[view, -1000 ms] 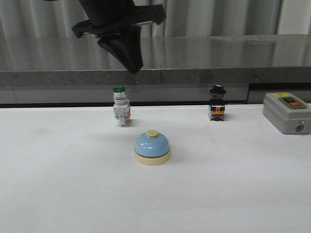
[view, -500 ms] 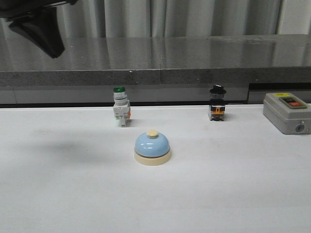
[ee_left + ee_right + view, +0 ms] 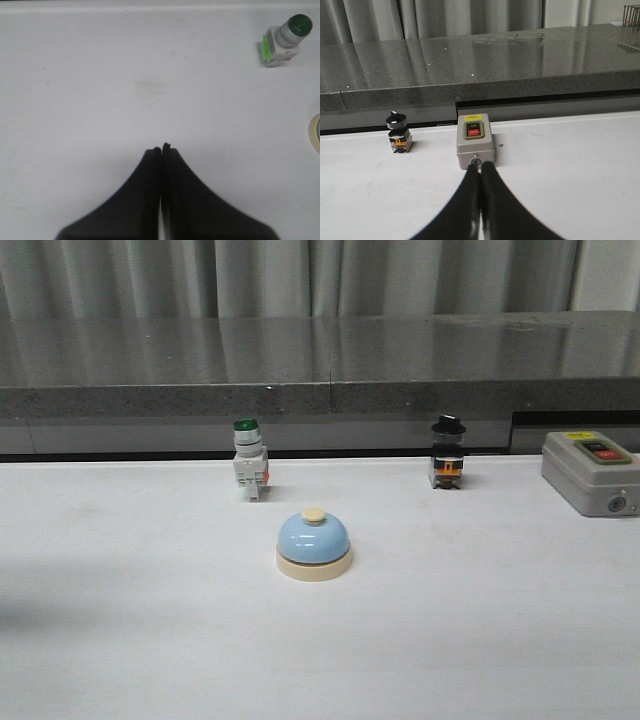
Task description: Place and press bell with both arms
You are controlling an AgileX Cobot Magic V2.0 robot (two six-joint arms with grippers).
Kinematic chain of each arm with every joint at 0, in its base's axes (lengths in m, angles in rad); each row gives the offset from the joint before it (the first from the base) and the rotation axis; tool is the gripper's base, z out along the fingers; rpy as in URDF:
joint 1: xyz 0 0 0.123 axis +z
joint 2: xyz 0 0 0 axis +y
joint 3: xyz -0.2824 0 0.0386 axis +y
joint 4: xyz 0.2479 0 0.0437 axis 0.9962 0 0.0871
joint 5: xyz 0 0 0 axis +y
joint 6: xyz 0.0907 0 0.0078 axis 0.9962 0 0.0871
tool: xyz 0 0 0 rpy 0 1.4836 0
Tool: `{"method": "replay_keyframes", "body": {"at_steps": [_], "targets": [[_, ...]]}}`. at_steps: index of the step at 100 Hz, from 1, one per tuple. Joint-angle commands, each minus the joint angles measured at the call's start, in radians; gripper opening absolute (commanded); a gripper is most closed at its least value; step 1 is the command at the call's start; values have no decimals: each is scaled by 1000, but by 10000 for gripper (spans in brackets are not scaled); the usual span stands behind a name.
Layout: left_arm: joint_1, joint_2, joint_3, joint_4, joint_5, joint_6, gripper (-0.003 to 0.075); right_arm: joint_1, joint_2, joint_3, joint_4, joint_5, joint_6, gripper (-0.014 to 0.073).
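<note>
The light-blue bell (image 3: 313, 544) with its cream base and cream button stands upright on the white table (image 3: 120, 620), near the middle. Neither arm shows in the front view. In the left wrist view my left gripper (image 3: 161, 148) is shut and empty above bare table, and only a cream sliver of the bell's base (image 3: 316, 133) shows at the frame's edge. In the right wrist view my right gripper (image 3: 480, 167) is shut and empty, its tips just in front of the grey switch box (image 3: 475, 140). The bell is out of that view.
A green-capped white push-button switch (image 3: 248, 459) stands behind the bell to the left; it also shows in the left wrist view (image 3: 284, 38). A black-capped switch (image 3: 447, 452) stands behind to the right. The grey box (image 3: 591, 472) with red and green buttons sits at the far right. A dark counter (image 3: 320, 360) runs along the back.
The left arm, above the green-capped switch earlier, swung left and has left the front view. The bell and the switches have not moved.
</note>
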Motion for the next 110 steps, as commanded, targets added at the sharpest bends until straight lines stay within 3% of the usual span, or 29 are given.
{"method": "replay_keyframes", "body": {"at_steps": [1,50,110], "targets": [[20,-85,18,2,-77,-12,-20,-4,-17,-14,-8,-74,-3,-61],[22,-483,327,13,-252,-10,-20,-4,-17,-14,-8,-74,-3,-61],[22,-953,562,34,-267,-8,-20,-4,-17,-14,-8,-74,-3,-61]]}}
